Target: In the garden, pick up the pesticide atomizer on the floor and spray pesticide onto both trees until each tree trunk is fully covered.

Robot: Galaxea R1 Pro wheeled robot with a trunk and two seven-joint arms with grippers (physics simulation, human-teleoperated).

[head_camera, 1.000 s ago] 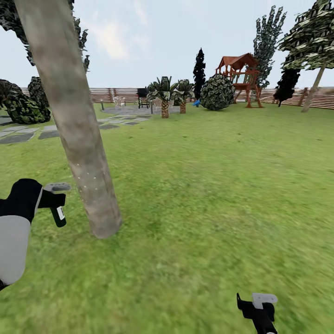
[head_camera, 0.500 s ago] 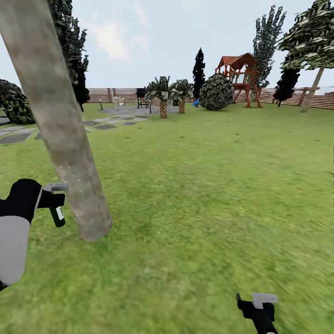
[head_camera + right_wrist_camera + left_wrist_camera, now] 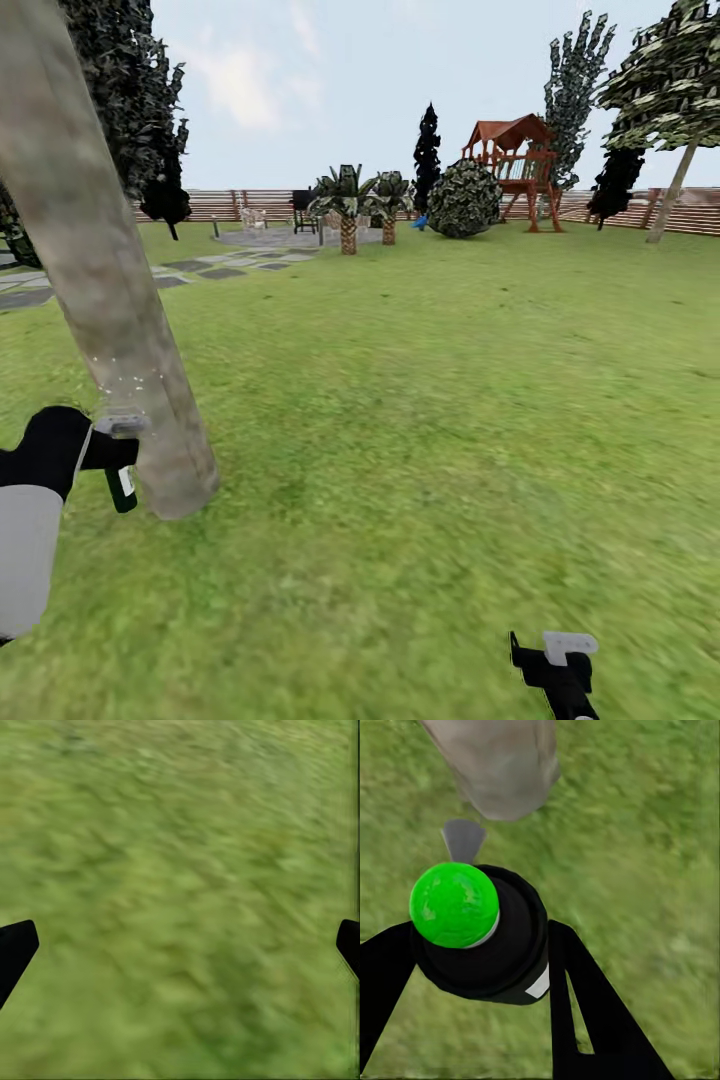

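green lawn (image 3: 450,400), slat fence (image 3: 690,212), red playhouse (image 3: 515,165), grey paving slabs (image 3: 215,268), pale sky

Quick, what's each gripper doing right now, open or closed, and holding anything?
Left gripper: closed on the atomizer, beside the trunk.
Right gripper: open, empty, over grass.

From the head camera, the tree trunk (image 3: 110,330) leans at ten o'clock, the spray bottle (image 3: 121,478) just beside its base; the playhouse (image 3: 515,165) stands far off at one o'clock by the fence (image 3: 700,210)
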